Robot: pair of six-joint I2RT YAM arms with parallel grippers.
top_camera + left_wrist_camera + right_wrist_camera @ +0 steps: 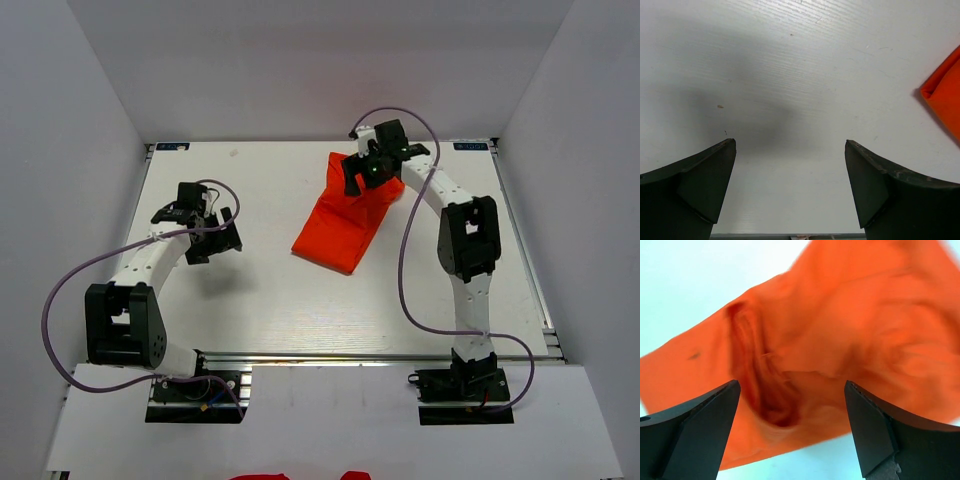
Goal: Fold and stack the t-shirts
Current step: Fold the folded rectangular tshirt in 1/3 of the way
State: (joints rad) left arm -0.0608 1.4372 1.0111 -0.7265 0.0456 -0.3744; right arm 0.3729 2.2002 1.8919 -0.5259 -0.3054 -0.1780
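From above, the t-shirt (345, 222) lies on the table (260, 300) as a narrow, partly folded strip right of centre. Its long axis runs slantwise from the far right, under my right gripper (372, 168), down to a near-left end pointing toward the middle of the table. My right gripper hangs directly over that far end. My left gripper (212, 238) sits well apart on the left, over bare surface, with the strip's near end off to its right. So the right arm is plainly the nearer one, and I judge any next fold has to work along that slant. In the left wrist view my left gripper (790, 145) is spread wide with nothing between the fingers, only white table beneath. Just one corner of the t-shirt (945, 97) shows at the right edge, clear of both fingertips. In the right wrist view my right gripper (792, 385) is also spread wide. The t-shirt (840, 315) fills the frame beneath it, rumpled, with a deep crease just inside my left finger. The cloth lies below the tips, not pinched between them.
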